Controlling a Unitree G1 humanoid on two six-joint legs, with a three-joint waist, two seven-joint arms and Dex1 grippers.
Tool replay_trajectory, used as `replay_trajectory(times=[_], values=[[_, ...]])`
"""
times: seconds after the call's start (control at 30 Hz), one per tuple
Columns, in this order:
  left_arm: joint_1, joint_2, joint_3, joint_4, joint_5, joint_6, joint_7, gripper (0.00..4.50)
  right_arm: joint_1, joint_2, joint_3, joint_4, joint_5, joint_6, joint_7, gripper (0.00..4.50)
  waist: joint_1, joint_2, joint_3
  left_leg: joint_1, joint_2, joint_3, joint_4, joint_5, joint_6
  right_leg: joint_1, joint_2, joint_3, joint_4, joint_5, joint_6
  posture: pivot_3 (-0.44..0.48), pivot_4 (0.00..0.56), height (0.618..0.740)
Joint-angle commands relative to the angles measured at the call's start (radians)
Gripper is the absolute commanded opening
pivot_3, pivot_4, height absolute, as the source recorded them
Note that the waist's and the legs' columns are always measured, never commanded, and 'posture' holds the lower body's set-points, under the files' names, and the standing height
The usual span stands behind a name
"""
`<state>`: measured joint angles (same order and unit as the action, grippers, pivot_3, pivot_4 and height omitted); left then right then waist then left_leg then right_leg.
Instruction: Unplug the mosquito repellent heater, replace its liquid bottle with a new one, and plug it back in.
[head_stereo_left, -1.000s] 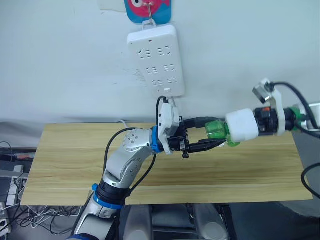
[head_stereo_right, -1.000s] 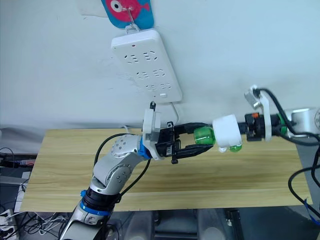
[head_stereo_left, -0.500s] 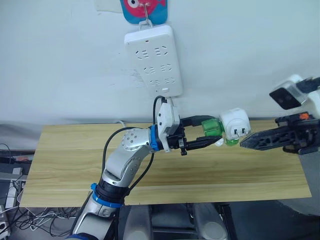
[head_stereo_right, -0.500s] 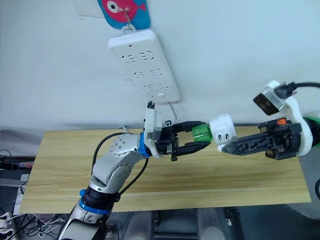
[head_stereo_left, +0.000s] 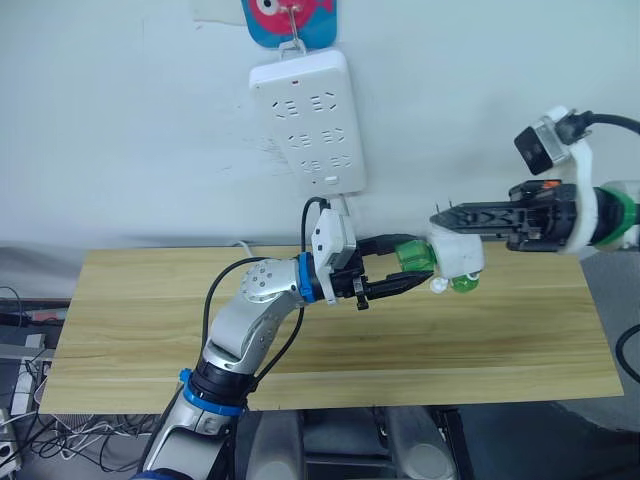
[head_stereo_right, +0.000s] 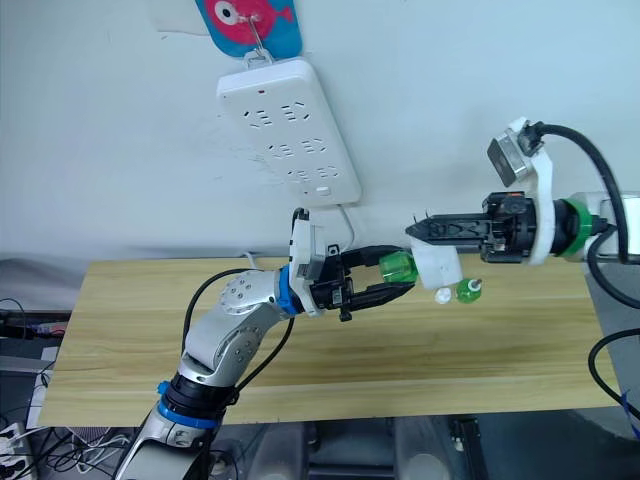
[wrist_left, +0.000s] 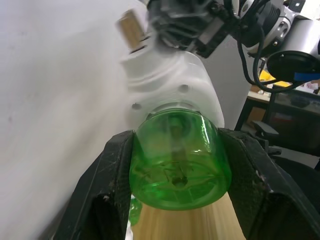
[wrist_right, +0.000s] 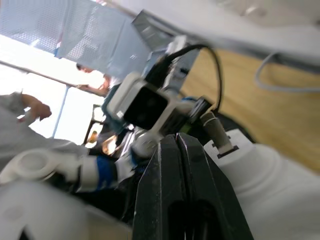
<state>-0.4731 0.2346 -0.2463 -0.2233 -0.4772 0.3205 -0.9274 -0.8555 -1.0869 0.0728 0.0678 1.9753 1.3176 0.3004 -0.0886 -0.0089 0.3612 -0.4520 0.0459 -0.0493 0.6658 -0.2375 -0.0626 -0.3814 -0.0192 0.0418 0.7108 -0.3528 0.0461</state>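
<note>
Left gripper (head_stereo_left: 400, 272) clamped on green bottle (head_stereo_left: 413, 257), forearm level above the surface (head_stereo_left: 150, 330). Bottle seated in white heater (head_stereo_left: 455, 255), held aloft. Right gripper (head_stereo_left: 445, 216) fingers pressed together, touching heater top; arm reaches in horizontally. Power strip (head_stereo_left: 305, 120) hangs on wall.

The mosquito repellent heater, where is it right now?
In the left eye view the mosquito repellent heater hangs above the table, right of centre, between the two hands, its green bottle clamped in the left hand.

A pale wood table (head_stereo_left: 140, 330) stands against a white wall (head_stereo_left: 120, 130). A fish-shaped hanger (head_stereo_left: 290, 20) hangs high; tangled cables (head_stereo_left: 25, 420) lie on the floor at left.
</note>
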Motion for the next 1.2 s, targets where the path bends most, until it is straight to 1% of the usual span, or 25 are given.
replay_trajectory(times=[0.03, 0.2, 0.33, 0.4, 0.47, 0.57, 0.6, 0.63, 0.67, 0.7, 0.77, 0.8, 0.9, 0.97, 1.0, 1.1, 1.2], values=[[-0.002, -0.017, -0.027, -0.088, -0.039, -0.021, -0.039, 2.21, -0.006, 0.006, -0.047, 0.005, -0.037, -0.049, -0.096, 0.04, 0.000, 0.000, 0.000, 0.000, 0.000, 0.000, 0.000, 0.000, 0.000, 0.000, 0.000, 0.000, 0.000, 0.000, 0.000, -0.188, 0.341, 0.740], [-0.004, -0.020, -0.024, -0.086, -0.039, -0.018, -0.037, 2.21, 0.010, 0.008, -0.062, -0.019, -0.041, -0.030, -0.114, 0.04, 0.001, 0.000, 0.000, 0.000, 0.000, 0.000, 0.000, 0.000, -0.001, 0.000, 0.000, 0.000, 0.000, 0.000, 0.000, -0.185, 0.338, 0.740], [-0.001, -0.022, -0.024, -0.091, -0.041, -0.016, -0.036, 2.21, 0.010, 0.028, -0.070, -0.034, -0.085, -0.037, -0.132, 0.04, 0.001, 0.000, 0.000, 0.000, 0.000, 0.000, 0.000, 0.000, -0.001, 0.000, 0.000, 0.000, 0.000, 0.000, 0.000, -0.184, 0.337, 0.740], [0.000, -0.021, -0.020, -0.087, -0.037, -0.017, -0.034, 2.21, 0.003, 0.026, -0.081, -0.032, -0.054, -0.024, -0.112, 0.04, 0.001, 0.000, 0.000, 0.000, 0.000, 0.000, 0.000, 0.000, -0.001, 0.000, 0.000, 0.000, 0.000, 0.000, 0.000, -0.184, 0.337, 0.740], [0.003, -0.019, -0.012, -0.080, -0.035, -0.015, -0.028, 2.21, -0.012, 0.006, -0.108, -0.011, -0.012, 0.034, -0.016, 0.04, 0.001, 0.000, 0.000, 0.000, 0.000, 0.000, 0.000, 0.000, -0.001, 0.000, 0.000, 0.000, 0.000, 0.000, 0.000, -0.179, 0.332, 0.740], [0.009, -0.010, 0.008, -0.071, -0.039, -0.006, -0.021, 2.21, -0.053, -0.094, -0.134, 0.035, -0.003, 0.210, 0.251, 0.04, 0.007, 0.000, 0.000, 0.000, 0.000, 0.000, 0.000, 0.000, -0.001, 0.000, 0.000, 0.000, -0.001, 0.000, 0.000, -0.177, 0.331, 0.740], [0.011, -0.005, 0.013, -0.069, -0.040, -0.007, -0.024, 2.21, -0.055, -0.130, -0.136, 0.044, -0.003, 0.247, 0.299, 0.40, 0.008, 0.001, 0.000, 0.000, 0.000, 0.000, 0.000, 0.001, -0.001, -0.001, -0.001, 0.000, -0.001, 0.000, 0.000, -0.178, 0.329, 0.740], [0.014, 0.000, 0.018, -0.070, -0.042, -0.008, -0.027, 2.21, -0.047, -0.163, -0.141, 0.040, -0.015, 0.275, 0.330, 0.61, 0.008, 0.000, 0.000, 0.000, 0.000, 0.000, -0.001, 0.000, -0.001, -0.001, -0.001, 0.000, -0.002, 0.000, 0.000, -0.181, 0.327, 0.740], [0.016, 0.003, 0.022, -0.072, -0.045, -0.008, -0.028, 2.21, -0.032, -0.184, -0.159, 0.017, -0.059, 0.289, 0.368, 0.91, 0.007, 0.000, 0.000, 0.000, 0.000, 0.000, -0.001, 0.000, -0.001, -0.001, -0.001, 0.000, -0.002, 0.000, 0.000, -0.181, 0.327, 0.740], [0.018, 0.007, 0.026, -0.075, -0.048, -0.007, -0.030, 2.21, -0.017, -0.194, -0.175, 0.004, -0.124, 0.280, 0.382, 1.29, 0.005, 0.000, 0.000, 0.000, 0.000, 0.000, -0.002, 0.000, -0.001, -0.001, 0.000, 0.000, -0.003, 0.000, 0.000, -0.183, 0.326, 0.740], [0.018, 0.012, 0.031, -0.079, -0.054, -0.004, -0.032, 2.21, 0.030, -0.210, -0.210, -0.059, -0.290, 0.227, 0.469, 1.99, 0.004, 0.000, -0.001, 0.000, 0.000, 0.000, -0.002, 0.000, 0.000, -0.001, 0.000, 0.000, -0.003, 0.000, 0.000, -0.183, 0.326, 0.740], [0.018, 0.016, 0.036, -0.081, -0.058, -0.001, -0.033, 2.21, 0.068, -0.230, -0.211, -0.093, -0.391, 0.167, 0.535, 2.29, 0.002, 0.000, -0.001, 0.000, 0.000, 0.000, -0.002, 0.000, 0.000, -0.001, 0.000, 0.000, -0.003, 0.000, 0.000, -0.187, 0.325, 0.740], [0.021, 0.023, 0.045, -0.098, -0.082, 0.013, -0.034, 2.21, 0.213, -0.303, -0.189, -0.193, -0.660, -0.042, 0.774, 3.35, 0.002, 0.000, -0.001, 0.000, 0.000, 0.001, -0.001, 0.001, -0.001, -0.002, 0.000, 0.001, 0.000, 0.000, 0.000, -0.196, 0.323, 0.740], [0.021, 0.022, 0.043, -0.116, -0.100, 0.025, -0.035, 2.21, 0.306, -0.318, -0.190, -0.226, -0.770, -0.153, 0.893, 4.05, 0.002, 0.000, -0.001, 0.000, 0.000, 0.002, -0.001, 0.002, -0.003, -0.003, 0.000, 0.002, 0.001, 0.000, 0.000, -0.198, 0.321, 0.740], [0.019, 0.021, 0.041, -0.120, -0.106, 0.029, -0.034, 2.21, 0.342, -0.316, -0.196, -0.232, -0.807, -0.193, 0.930, 4.40, 0.002, 0.000, -0.001, 0.000, 0.000, 0.002, -0.001, 0.002, -0.003, -0.003, 0.000, 0.002, 0.001, 0.000, 0.000, -0.198, 0.322, 0.740], [0.013, 0.023, 0.041, -0.121, -0.115, 0.035, -0.035, 2.21, 0.383, -0.307, -0.209, -0.224, -0.853, -0.232, 1.008, 4.46, 0.001, 0.000, -0.001, 0.000, 0.000, 0.002, 0.000, 0.002, -0.004, -0.003, 0.000, 0.002, 0.002, 0.000, 0.000, -0.199, 0.320, 0.740], [0.008, 0.028, 0.039, -0.114, -0.122, 0.039, -0.047, 2.21, 0.357, -0.285, -0.204, -0.209, -0.861, -0.208, 1.022, 4.46, -0.003, 0.000, -0.001, 0.001, 0.000, 0.002, 0.001, 0.002, -0.004, -0.003, 0.000, 0.002, 0.003, 0.000, 0.000, -0.199, 0.324, 0.740]])
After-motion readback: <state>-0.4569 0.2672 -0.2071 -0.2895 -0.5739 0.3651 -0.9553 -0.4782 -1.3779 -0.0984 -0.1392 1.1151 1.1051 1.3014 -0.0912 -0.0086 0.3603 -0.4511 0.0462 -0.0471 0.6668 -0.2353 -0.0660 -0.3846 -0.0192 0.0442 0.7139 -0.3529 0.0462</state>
